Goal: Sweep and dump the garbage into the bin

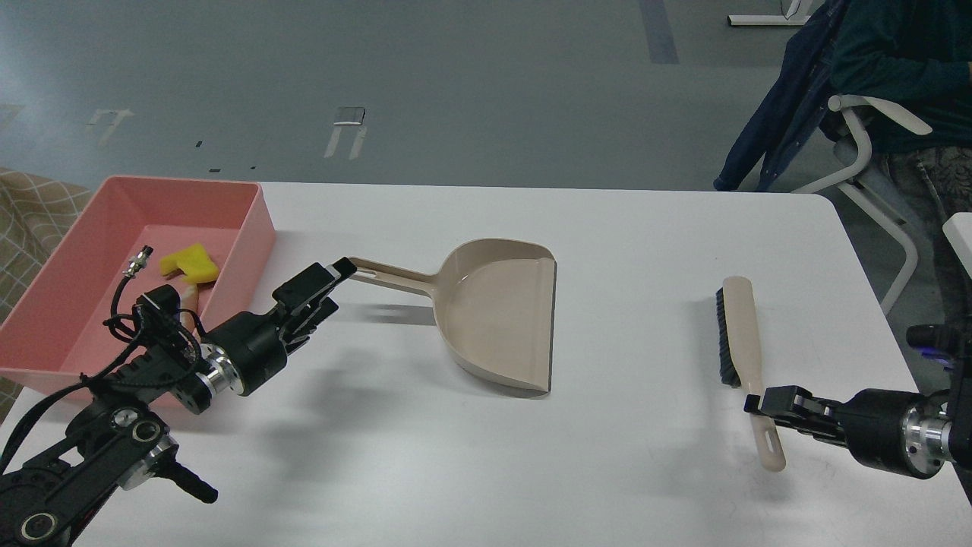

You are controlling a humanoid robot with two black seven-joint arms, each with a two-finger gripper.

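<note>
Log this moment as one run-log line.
left gripper: at dustpan handle tip | right gripper: on brush handle | sponge piece: in bin | dustpan: empty

pink bin (258,220), yellow sponge (191,262), perhaps greenish underneath

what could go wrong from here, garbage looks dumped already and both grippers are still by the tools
1. The left gripper sits at the tip of the dustpan handle; pulling away carelessly could drag or flip the pan.
2. The right gripper is against the brush handle; a nudge might shift the brush on the table.
3. The left arm lies close by the bin wall, so a wide swing could shove it and the sponge piece inside.
</note>
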